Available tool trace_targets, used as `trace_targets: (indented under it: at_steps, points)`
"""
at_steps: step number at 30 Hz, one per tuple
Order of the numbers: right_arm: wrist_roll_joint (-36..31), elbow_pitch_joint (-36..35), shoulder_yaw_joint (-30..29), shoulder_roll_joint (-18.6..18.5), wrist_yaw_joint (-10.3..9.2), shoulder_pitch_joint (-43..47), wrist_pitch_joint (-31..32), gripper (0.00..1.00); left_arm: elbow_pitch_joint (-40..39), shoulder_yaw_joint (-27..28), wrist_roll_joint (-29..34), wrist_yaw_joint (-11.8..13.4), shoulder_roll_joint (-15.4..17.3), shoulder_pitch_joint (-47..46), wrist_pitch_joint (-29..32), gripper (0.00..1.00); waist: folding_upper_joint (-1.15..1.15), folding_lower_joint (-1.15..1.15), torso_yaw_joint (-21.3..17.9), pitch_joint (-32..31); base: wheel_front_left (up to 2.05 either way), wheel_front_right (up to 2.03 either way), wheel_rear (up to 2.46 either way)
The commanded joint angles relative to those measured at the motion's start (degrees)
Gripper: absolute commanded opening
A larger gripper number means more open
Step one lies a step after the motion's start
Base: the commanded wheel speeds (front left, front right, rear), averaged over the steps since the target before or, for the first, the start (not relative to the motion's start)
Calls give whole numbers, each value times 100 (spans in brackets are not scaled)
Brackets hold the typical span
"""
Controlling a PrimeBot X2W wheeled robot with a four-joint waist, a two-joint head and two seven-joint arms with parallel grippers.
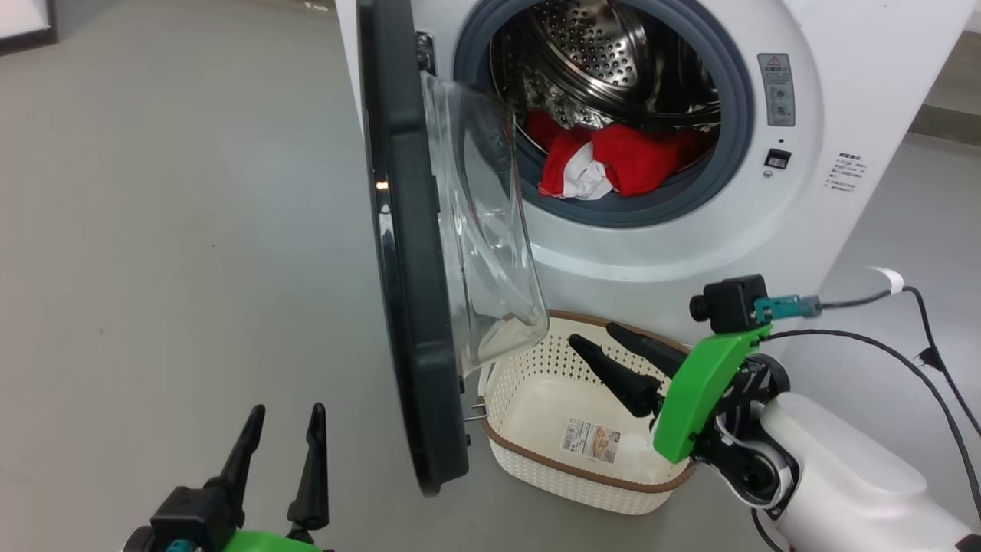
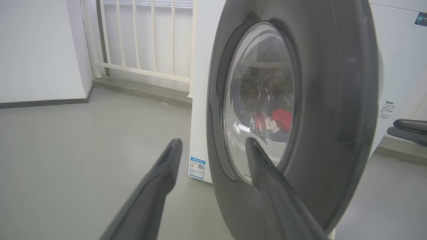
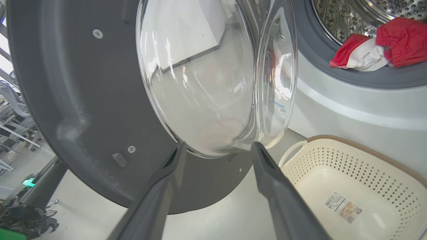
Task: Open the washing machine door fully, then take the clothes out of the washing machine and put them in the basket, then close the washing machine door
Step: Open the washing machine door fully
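Our left tool (image 1: 287, 409) sits nearest, with the open door between it and the basket.
We see the left tool spread wide and empty above the floor (image 1: 153, 230). The washing machine door (image 1: 410, 268) stands edge-on, masking a corner of the basket (image 1: 521, 383). The clothes (image 1: 613, 161) lie in the washing machine (image 1: 805, 192). The right tool (image 1: 594, 333) is above the basket, released and holding nothing. Cables (image 1: 929, 355) trail rightmost.

Smooth grey floor (image 2: 66, 150) all round, evenly lit. White wall (image 2: 40, 50) with dark skirting (image 2: 43, 103). White railing (image 2: 143, 40) just beside it.

Before the big white front-loading washing machine (image 1: 774, 230), my right gripper (image 1: 592, 333), jaws apart, hangs over the cream perforated plastic basket (image 1: 567, 479).
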Motion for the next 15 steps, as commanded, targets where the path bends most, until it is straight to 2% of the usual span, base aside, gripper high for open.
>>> trace_targets:
  at_steps: [1,6,7,10,13,15]
  points:
    - [-308,-15,215,-96,44,-100,-453,100,-89,199,-23,28,105,-253,-40,100,0,0,-87,-20,0,0,0]
    - [-876,324,717,-229,44,-206,-1419,100,-62,179,-20,54,106,-245,-49,100,0,0,-180,-64,0,0,0]
    - [-876,324,717,-229,44,-206,-1419,100,-62,179,-20,54,106,-245,-49,100,0,0,-180,-64,0,0,0]
    - [-1381,631,921,-277,44,-245,-1922,100,-50,166,-16,61,117,-222,-53,100,0,0,-211,-114,0,0,0]
    - [-1883,941,737,-194,44,-208,-2129,100,-48,160,-14,76,132,-200,-56,100,0,0,-243,-149,0,0,0]
    - [-2299,962,302,-80,44,-160,-2153,100,-66,171,-20,92,142,-188,-58,100,0,0,-278,-151,0,0,0]
